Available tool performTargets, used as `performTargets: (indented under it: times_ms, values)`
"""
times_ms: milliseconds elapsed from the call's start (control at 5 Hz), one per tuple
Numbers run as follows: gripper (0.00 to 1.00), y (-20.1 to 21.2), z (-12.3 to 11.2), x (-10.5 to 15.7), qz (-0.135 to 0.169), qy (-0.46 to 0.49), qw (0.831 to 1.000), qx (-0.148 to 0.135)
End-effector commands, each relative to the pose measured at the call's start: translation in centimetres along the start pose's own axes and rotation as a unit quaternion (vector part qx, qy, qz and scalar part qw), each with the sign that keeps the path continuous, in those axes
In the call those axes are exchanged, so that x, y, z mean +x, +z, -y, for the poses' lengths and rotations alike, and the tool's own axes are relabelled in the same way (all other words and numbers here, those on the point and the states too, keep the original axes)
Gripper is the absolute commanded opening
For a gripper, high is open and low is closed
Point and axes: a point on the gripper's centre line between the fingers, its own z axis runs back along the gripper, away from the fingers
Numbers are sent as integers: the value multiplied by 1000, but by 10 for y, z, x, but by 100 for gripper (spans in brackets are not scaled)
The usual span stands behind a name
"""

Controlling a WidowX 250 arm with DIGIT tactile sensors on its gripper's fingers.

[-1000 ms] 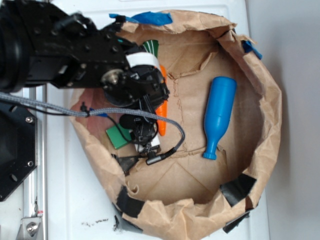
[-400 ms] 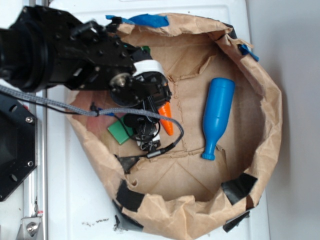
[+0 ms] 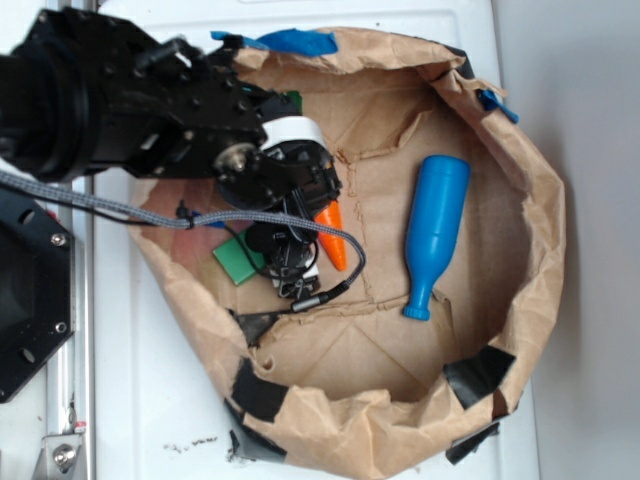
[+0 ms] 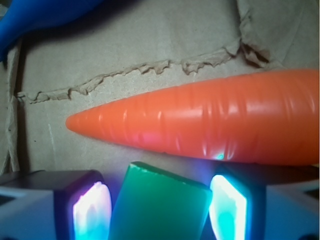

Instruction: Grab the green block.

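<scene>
— Where is the green block (image 4: 159, 205) right now?

— Low in the wrist view, sitting between the two glowing fingers (image 4: 91, 210) of the pincer (image 4: 160, 210). In the exterior view the green block (image 3: 236, 260) lies on the paper floor at the left side of the brown paper bag (image 3: 530, 200), partly hidden under the black arm (image 3: 130, 110).

— Has the pincer got hold of it?

— Yes. The fingers stand spread, one on each side of the block, pressed against it on both sides. So the pincer is clamped on the block.

— What sits near the block?

— An orange carrot (image 4: 210, 127) lies just beyond it, stretched across the wrist view with its pointed tip to the left. From outside, only the carrot's tip (image 3: 333, 240) shows below the arm's wrist. I cannot tell whether carrot and block touch.

— Anything else in the bag?

— A blue bottle (image 3: 434, 232) lies on its side, well apart to the right, neck pointing down in the picture. The bag's rim carries pieces of black tape (image 3: 476, 375) and blue tape (image 3: 295, 41), and the whole bag rests on a white counter (image 3: 150, 400).
</scene>
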Motion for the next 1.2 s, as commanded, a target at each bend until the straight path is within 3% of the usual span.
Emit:
performTargets:
  times_ms: [0, 200, 400, 600, 1000]
  values:
    - [0, 14, -2, 7, 11, -5, 1000, 9]
    - [0, 43, 12, 20, 8, -90, 996, 24]
    - [0, 89, 27, 43, 47, -142, 988, 38]
    - [0, 133, 37, 54, 55, -133, 989, 42]
    - [0, 151, 42, 50, 46, -141, 988, 54]
